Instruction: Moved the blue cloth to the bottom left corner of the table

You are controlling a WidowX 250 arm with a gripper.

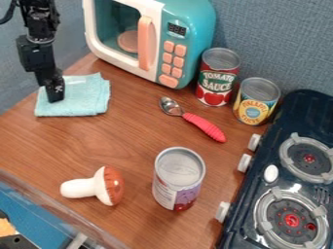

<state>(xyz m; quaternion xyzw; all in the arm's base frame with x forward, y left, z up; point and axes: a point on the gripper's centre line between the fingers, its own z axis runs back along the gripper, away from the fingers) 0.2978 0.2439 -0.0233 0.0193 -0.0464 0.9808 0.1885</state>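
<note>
The black gripper hangs at the upper left, its tip over the left part of the blue cloth. This light blue cloth lies folded in a rough square on the wooden table, near the table's left edge and in front of the toy microwave. The gripper's lower end covers part of the cloth. It is not pinching the fabric; whether it is touching it cannot be told.
A teal toy microwave stands behind, with a tomato can and a pineapple can beside it. A red-handled spoon, a third can and a toy mushroom are mid-table and nearer. A stove is right.
</note>
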